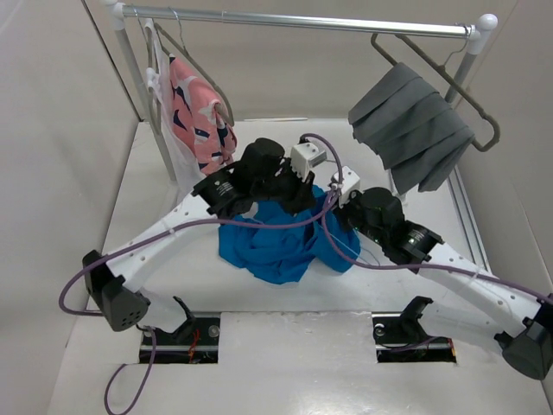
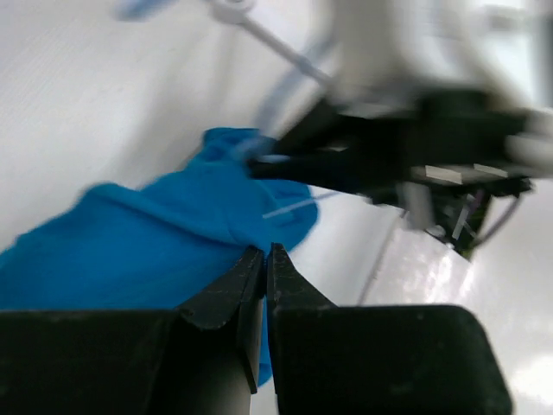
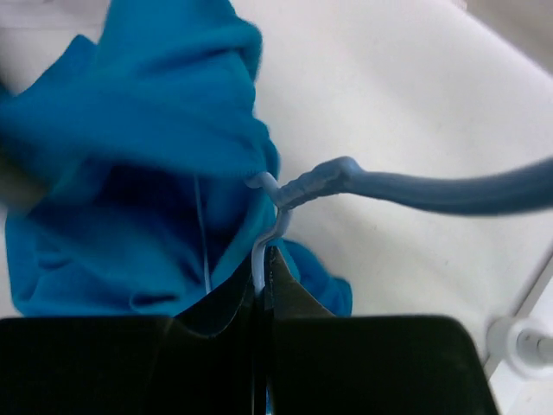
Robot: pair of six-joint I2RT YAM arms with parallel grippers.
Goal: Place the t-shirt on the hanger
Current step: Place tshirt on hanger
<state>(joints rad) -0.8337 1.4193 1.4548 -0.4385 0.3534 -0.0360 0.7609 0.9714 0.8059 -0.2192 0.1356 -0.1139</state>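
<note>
Jaws pressed together, the right gripper (image 3: 263, 259) is pinching the hanger (image 3: 333, 179) on the thin wire just below its twisted neck. The left gripper (image 2: 266, 252) is also showing its jaws pressed together, with the tips lying over blue cloth. Whether any fabric is caught between them I cannot tell.

The t-shirt (image 1: 270, 244) is lying in a bunched heap at the middle of the worktop (image 1: 147, 186), a little toward the near edge, and both wrists are meeting at the heap's far side.

In the right wrist view the held wire is rising from the jaws to the neck. From there one blurred length is running off toward the right edge, while the other side is disappearing into a fold of the shirt. So the hanger's long axis seems to be lying roughly left to right, with the cloth on the left arm's side. Judging from this, the left arm is nearer the fabric and better placed to draw it further over the wire.
</note>
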